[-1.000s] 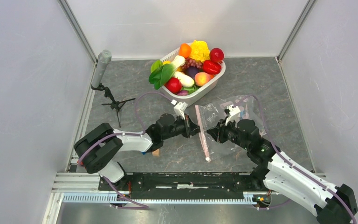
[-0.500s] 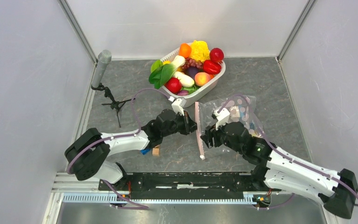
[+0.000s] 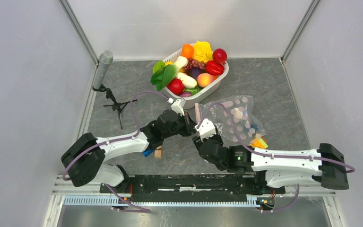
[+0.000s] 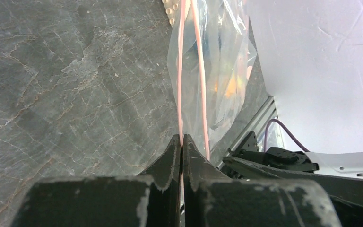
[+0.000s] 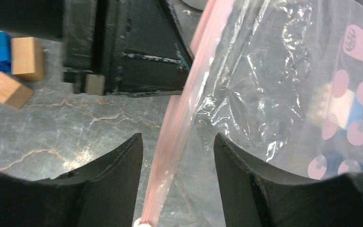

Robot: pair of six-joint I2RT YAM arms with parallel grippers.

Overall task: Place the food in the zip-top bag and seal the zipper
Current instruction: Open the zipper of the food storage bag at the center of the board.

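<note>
The left jaws are pinched shut on one lip of the pale pink zipper strip (image 4: pixel 179 94). The strip's second lip runs free just to the right of them, so the mouth stands slightly parted. The right jaws are spread wide and straddle the same strip lower down. It passes between them and seems to touch neither side.

I judge the step in hand to be opening the mouth, with filling and sealing both yet to do. The next move calls for the right jaws to close on the free lip alone, not on both lips together, and then draw it away from the left.

The strip is thin, limp and ribbon-like. The crinkly clear plastic zip-top bag (image 3: pixel 236 118) is glossy and creased, printed with pink dots, and lies between the middle and the right edge of the grey marbled desk (image 3: pixel 274 85). Some small coloured pieces show through it, too blurred to name.

The glossy toy fruits and vegetables (image 3: pixel 194 71), rounded and hard-looking, are heaped in a white slotted plastic basket (image 3: pixel 203 96) at the middle of the far edge. Tan and blue building blocks (image 5: pixel 26 57) lie near the left arm.
</note>
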